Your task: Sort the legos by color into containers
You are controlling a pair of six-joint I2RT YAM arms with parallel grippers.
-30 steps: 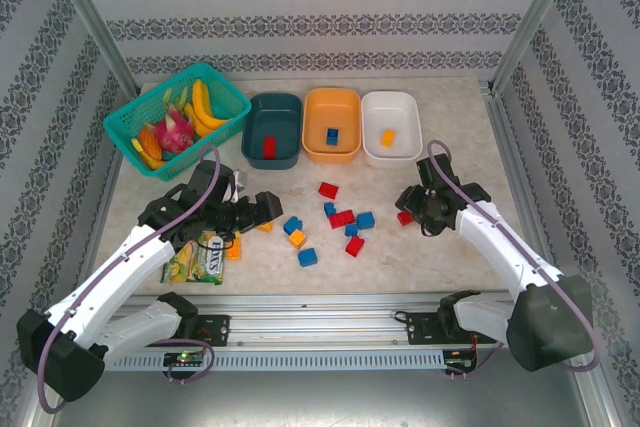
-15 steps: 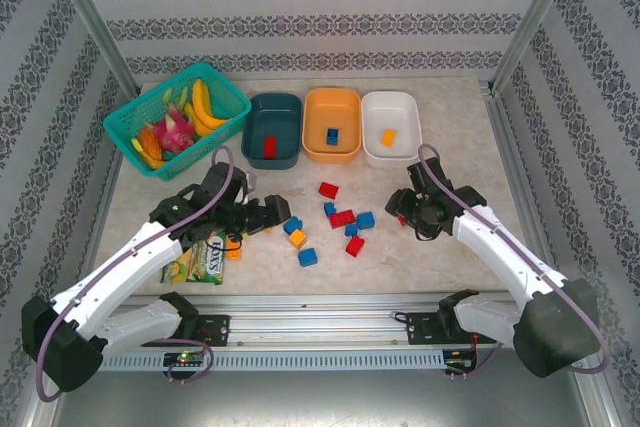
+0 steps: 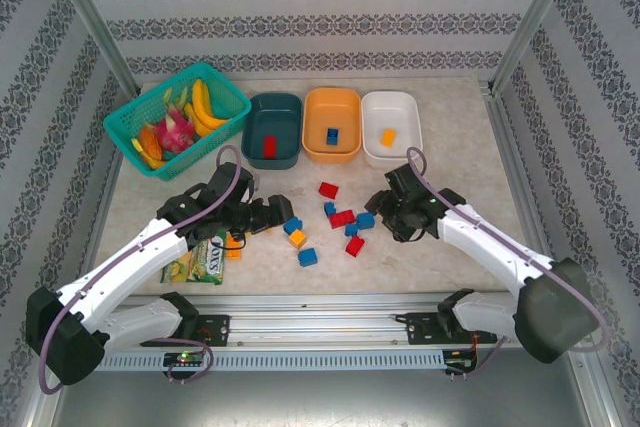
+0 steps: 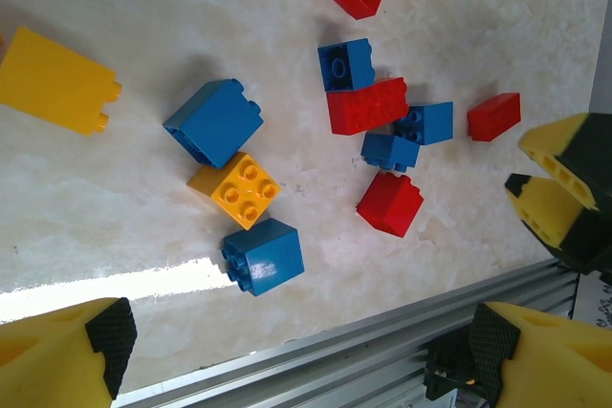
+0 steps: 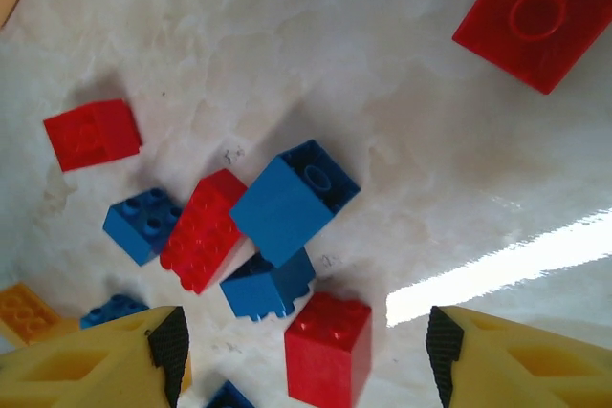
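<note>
On the near side, the left gripper [image 4: 298, 336] is hovering with its fingers spread wide and gripping nothing. A lone blue brick [image 4: 263, 255] is lying just ahead of the gap, clear of its neighbours, so it is looking like the easiest pick there. The right gripper [image 5: 306, 346] is also standing released, jaws apart, with a red brick [image 5: 328, 346] sitting between the fingertips but touching neither. Judging by its leftward move, it is lining up a descent onto the blue brick at the right end of the cluster. Doing it well is coming down to squaring the pads on the flat sides and dropping straight, because a long red brick [image 5: 203, 228] is lying right beside that block and could get nudged. Both grippers are working near each other over the same cluster of legos [image 3: 343, 218], so one arm is probably better off waiting. At the far side, the teal bin [image 3: 283, 119] is holding a red piece [image 3: 269, 147], the orange bin [image 3: 332, 110] a blue piece [image 3: 332, 135] and the white bin [image 3: 392, 112] an orange piece [image 3: 388, 137], so red is going to teal.
</note>
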